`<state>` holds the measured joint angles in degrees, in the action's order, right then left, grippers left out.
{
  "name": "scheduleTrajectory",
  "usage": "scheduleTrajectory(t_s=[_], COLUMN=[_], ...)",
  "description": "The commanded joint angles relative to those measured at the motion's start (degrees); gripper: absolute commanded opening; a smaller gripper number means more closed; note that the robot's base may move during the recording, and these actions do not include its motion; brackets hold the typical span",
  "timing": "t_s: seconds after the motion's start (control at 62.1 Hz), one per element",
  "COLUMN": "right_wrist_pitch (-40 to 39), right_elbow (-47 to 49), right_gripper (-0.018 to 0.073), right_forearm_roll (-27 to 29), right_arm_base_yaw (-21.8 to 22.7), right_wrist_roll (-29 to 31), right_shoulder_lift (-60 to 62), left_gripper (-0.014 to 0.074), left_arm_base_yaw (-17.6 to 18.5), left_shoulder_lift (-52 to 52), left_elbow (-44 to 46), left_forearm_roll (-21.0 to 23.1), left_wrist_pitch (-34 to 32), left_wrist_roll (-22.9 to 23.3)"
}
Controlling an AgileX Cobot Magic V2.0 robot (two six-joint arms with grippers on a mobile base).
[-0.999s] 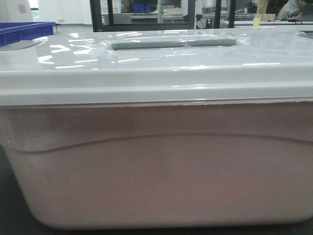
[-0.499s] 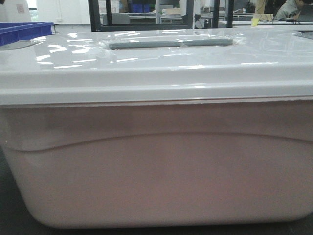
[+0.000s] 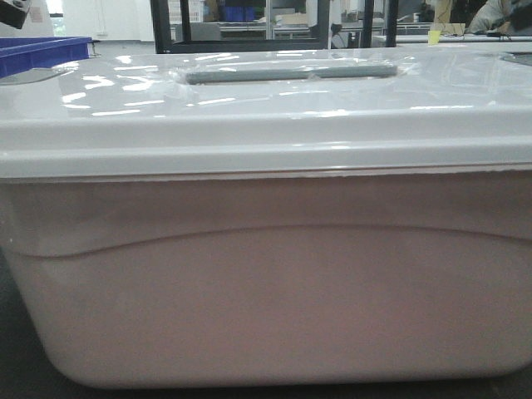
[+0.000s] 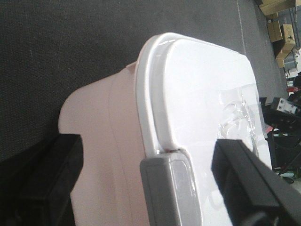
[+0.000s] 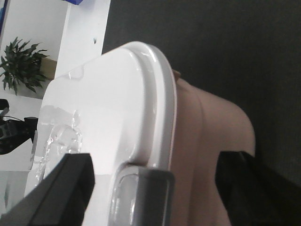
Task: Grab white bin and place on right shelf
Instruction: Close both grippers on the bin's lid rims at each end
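Front view: the white bin (image 3: 266, 307) stands near, filling the frame, on the dark desk (image 3: 12, 370). Left wrist view: the left gripper (image 4: 148, 143) is spread wide, one finger on each side of the bin's end. Right wrist view: the right gripper (image 5: 155, 160) is spread the same way at the opposite end.

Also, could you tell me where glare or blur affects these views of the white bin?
Front-facing view: bright reflections streak the glossy lid, though the white bin below is evenly lit. Left wrist view: the lid is blown out to plain white, and the near left fingers are out of focus. Right wrist view: likewise, with the right fingers blurred.
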<state>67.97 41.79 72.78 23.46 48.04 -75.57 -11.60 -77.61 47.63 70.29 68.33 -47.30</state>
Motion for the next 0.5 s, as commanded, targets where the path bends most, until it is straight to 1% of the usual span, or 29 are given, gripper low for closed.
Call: scheduleTrajectory(t_s=[0.0,0.097,0.242,0.403,0.483], right_wrist_pitch=[5.14,5.17,6.24,6.30,6.25], right_elbow=[-0.78,-3.06,-5.05,-5.76,-5.76], right_gripper=[0.0624,0.0624,0.0624,0.0624,0.0624], right_forearm_roll=[7.24,10.17,13.88,15.61,15.94], right_arm_base_yaw=[0.34,0.34,0.28,0.07,-0.91], right_wrist_roll=[3.76,5.36,6.93,6.93,6.93], right_shoulder_lift=[1.13,1.13,1.13,1.13,1.13], left_gripper=[0.0461,0.0461,0.0461,0.0461,0.0461], left_arm_base_yaw=[-0.15,-0.15,1.60,4.06,4.75], left_shoulder_lift=[0.91,0.08,-0.69,-0.82,-0.82], left_elbow=[1.67,1.67,1.23,1.12,1.03], left_forearm_roll=[4.73,4.73,5.13,5.78,5.92], left_wrist_pitch=[8.26,8.26,8.26,7.24,6.95], left_wrist_roll=[-0.65,-0.65,-0.65,-0.65,-0.65])
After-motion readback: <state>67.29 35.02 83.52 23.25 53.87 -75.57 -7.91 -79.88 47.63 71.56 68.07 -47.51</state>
